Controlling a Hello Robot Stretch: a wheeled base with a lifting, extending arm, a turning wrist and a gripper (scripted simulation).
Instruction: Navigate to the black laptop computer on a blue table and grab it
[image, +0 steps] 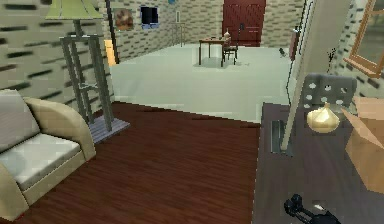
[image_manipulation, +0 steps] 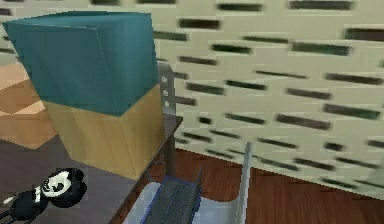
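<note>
Forward view: a dark counter (image: 300, 165) crowds the right and an armchair (image: 35, 140) the left. A small reddish counter (image: 212, 42) stands far ahead (not blue, so a false goal if mistaken). Driving on could clip the dark counter's corner.

Arm side view: a teal-topped box (image_manipulation: 90, 70) stands near a black-and-white toy (image_manipulation: 50, 190). The laptop is at the bottom centre; I cannot tell the gripper's state.
</note>
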